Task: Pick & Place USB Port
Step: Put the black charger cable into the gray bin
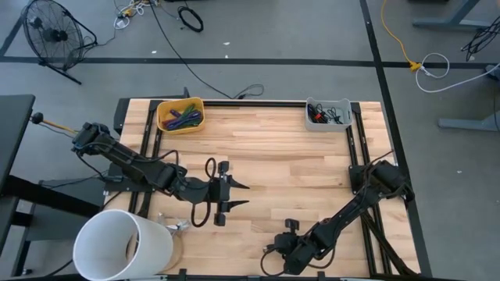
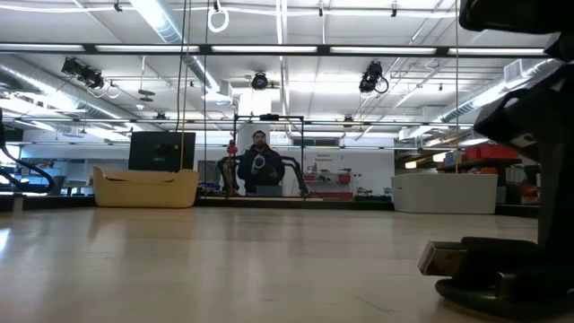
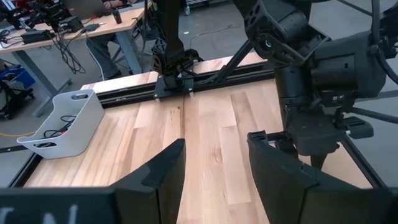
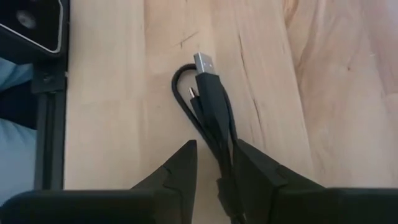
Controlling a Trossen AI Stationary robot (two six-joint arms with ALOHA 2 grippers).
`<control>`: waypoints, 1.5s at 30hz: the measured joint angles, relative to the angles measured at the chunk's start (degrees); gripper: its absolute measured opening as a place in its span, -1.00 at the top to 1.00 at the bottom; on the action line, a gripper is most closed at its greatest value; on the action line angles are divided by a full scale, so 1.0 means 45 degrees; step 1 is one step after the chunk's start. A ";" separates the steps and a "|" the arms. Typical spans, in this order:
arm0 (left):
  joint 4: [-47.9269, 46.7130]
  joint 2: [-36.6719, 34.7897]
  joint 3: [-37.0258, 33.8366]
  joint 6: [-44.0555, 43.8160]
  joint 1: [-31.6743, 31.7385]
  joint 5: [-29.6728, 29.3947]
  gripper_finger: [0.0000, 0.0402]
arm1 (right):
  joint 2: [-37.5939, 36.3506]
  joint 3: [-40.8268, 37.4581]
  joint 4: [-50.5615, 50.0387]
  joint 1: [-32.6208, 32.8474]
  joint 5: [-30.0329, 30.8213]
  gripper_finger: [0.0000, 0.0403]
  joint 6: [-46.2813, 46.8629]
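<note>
The black USB cable (image 4: 211,106) is a folded bundle with a silver plug (image 4: 204,62). It lies on the wood near the table's near edge (image 1: 271,251). My right gripper (image 4: 214,165) is low over it, its fingers part open around the bundle. In the low view the plug (image 2: 443,258) sticks out of the dark gripper (image 2: 507,274). My left gripper (image 1: 244,195) hovers open over the table's middle left, pointing toward the right side, and touches nothing (image 3: 214,162). My right gripper straddles the folded cable bundle (image 4: 219,155) with its two fingers, behind the plug, with several strands in the gap. The fingers lie along the cable's length. The plug end reaches forward past the fingertips; whether it is off the wood, I cannot tell.
A yellow bin (image 1: 181,115) with coloured cables stands at the far left. A grey bin (image 1: 328,114) with black cables stands at the far right (image 3: 62,121). A white bucket (image 1: 125,246) sits at the near left corner. Bare wood lies between the arms.
</note>
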 joint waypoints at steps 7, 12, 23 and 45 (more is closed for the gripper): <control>-0.0058 0.0000 0.0000 -0.0030 0.0000 0.0000 0.10 | 0.0444 0.0050 0.0211 -0.0044 -0.0145 0.47 0.0128; -0.0065 0.0000 0.0000 -0.0063 0.0000 0.0000 0.10 | 0.0510 0.0050 0.0164 -0.0061 0.0087 0.49 0.0308; -0.0073 0.0000 0.0000 -0.0073 0.0000 0.0000 0.10 | 0.0270 0.0071 -0.0191 -0.0221 -0.0115 0.97 0.0584; -0.0238 0.0005 0.0000 -0.0306 0.0000 0.0003 0.10 | -0.2827 0.2674 -1.0992 -0.1747 0.6490 1.00 0.0819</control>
